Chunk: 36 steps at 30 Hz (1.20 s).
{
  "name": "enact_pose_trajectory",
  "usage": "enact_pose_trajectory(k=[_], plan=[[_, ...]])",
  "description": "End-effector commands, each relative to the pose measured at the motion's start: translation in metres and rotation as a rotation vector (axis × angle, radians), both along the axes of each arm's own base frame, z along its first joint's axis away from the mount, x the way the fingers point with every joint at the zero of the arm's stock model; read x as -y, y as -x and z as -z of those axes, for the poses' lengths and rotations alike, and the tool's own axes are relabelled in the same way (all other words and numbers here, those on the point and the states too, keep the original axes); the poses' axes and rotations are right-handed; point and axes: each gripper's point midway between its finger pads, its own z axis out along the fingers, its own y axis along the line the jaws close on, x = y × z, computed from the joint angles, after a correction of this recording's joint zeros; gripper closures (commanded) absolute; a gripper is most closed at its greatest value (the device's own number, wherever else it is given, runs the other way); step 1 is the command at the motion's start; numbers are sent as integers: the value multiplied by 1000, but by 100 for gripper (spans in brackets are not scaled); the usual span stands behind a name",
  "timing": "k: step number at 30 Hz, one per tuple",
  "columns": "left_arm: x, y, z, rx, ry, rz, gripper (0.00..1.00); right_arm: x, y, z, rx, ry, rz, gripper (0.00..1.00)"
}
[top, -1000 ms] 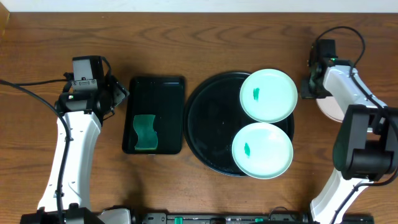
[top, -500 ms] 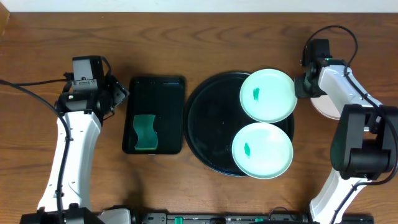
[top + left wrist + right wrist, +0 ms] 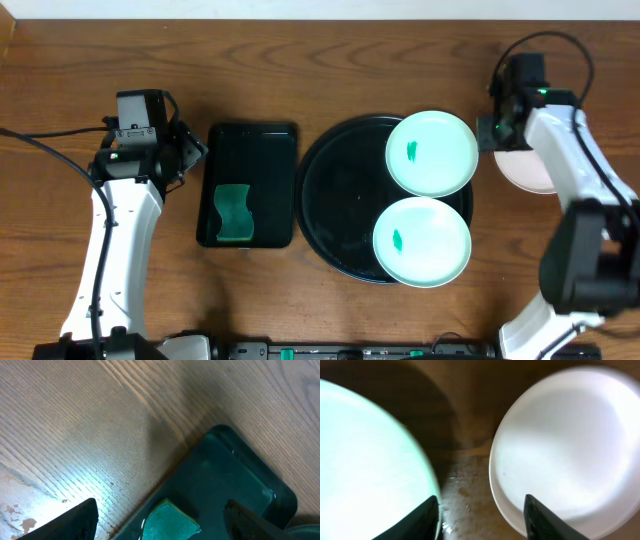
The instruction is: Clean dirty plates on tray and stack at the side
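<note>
Right tool (image 3: 480, 502): jaws apart with nothing between them, hanging over the strip of desk (image 3: 300, 60) that separates two plates.
Left tool (image 3: 160, 507): spread wide and empty, at the left edge of the rectangular tray (image 3: 250, 150).
Near mint plate (image 3: 421, 241): on the near right part of the tray, with a small green smear left of its middle.
Sponge (image 3: 233, 213): green, at the near end of the rectangular tray, with its long axis running near to far.
Tray (image 3: 335, 200): round, glossy and black; its left half is bare.
White plate (image 3: 530, 172): on the desk to the right of the tray, partly under the right arm; no smear shows on it.
Far mint plate (image 3: 431, 152): on the far right of the tray, overhanging the rim, with its smear left of centre.
Key relation: Far mint plate lies just left of Right tool and White plate just right of it. The right arm is nearer every plate; the left arm is nearer Sponge.
Likely next: Far mint plate looks the handiest to take, by its right edge.
</note>
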Motion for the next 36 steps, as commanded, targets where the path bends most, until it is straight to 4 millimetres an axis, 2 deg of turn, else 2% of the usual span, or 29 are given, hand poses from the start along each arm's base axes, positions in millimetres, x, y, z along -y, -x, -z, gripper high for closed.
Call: enact_pose_trajectory(k=[1,4,8,15,23,24,27,28,34,35,36], plan=[[-2,-1,-4,11,1,-12,20,-24,-3,-56,129,-97,-57,41],[-2,-1,-4,11,1,-12,20,-40,9,-73,143,-195,-62,41],[-2,-1,-4,11,1,-12,20,-46,21,-73,105,-237,-52,39],[-2,-1,-4,11,1,-12,20,-42,27,-40,13,-219,-33,38],[-2,-1,-4,11,1,-12,19,-32,14,10,-63,-173,9,41],[-2,-1,-4,11,1,-12,19,-32,13,16,-74,-176,20,43],[-2,-1,-4,11,1,-12,20,-32,13,37,-119,-176,27,58],[-2,-1,-4,11,1,-12,19,-32,13,42,-129,-177,28,61],[-2,-1,-4,11,1,-12,20,-32,15,60,-170,-178,34,65],[-2,-1,-4,11,1,-12,19,-32,15,61,-172,-178,34,76],[-2,-1,-4,11,1,-12,20,-32,15,61,-171,-178,34,94]])
